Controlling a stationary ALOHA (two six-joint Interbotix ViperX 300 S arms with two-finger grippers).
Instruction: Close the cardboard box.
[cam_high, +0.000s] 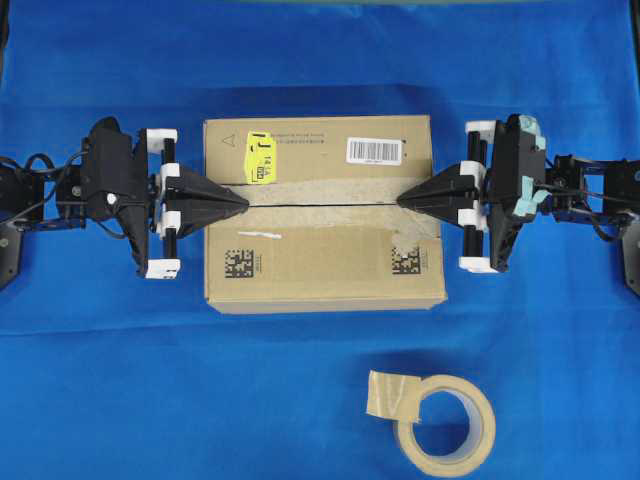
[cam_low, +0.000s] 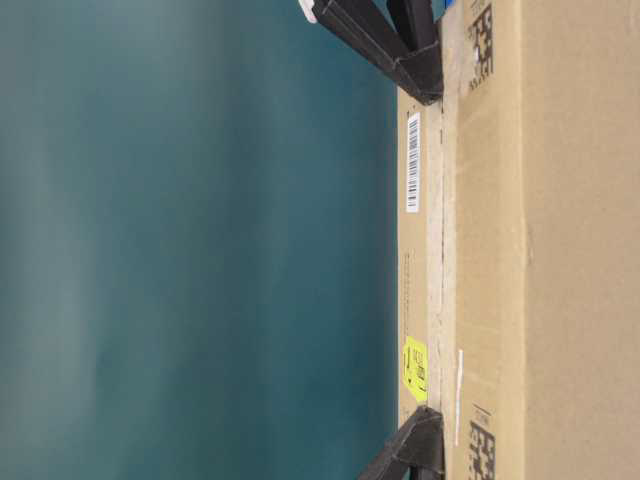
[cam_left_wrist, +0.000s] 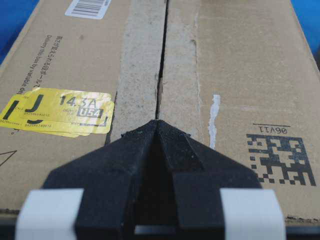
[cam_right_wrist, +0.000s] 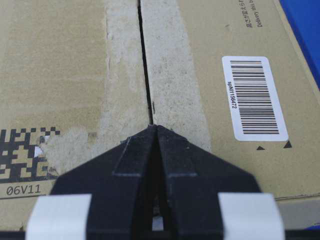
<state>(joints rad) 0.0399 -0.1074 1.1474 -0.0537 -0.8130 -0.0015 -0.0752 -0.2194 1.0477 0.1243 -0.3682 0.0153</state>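
Observation:
The cardboard box (cam_high: 320, 255) lies in the middle of the blue cloth with its two top flaps folded flat. They meet along a narrow dark seam (cam_high: 320, 204) between old tape strips. A yellow sticker (cam_left_wrist: 60, 111) and a barcode label (cam_right_wrist: 255, 97) are on the far flap, QR prints on the near one. My left gripper (cam_high: 245, 201) is shut, its tip resting over the seam at the box's left end (cam_left_wrist: 159, 121). My right gripper (cam_high: 401, 200) is shut too, its tip over the seam at the right end (cam_right_wrist: 156, 126). Neither holds anything.
A beige tape roll (cam_high: 445, 427) with a loose end lies on the cloth in front of the box, to the right. In the table-level view the box (cam_low: 560, 250) fills the right side, turned sideways, with both gripper tips at its top face.

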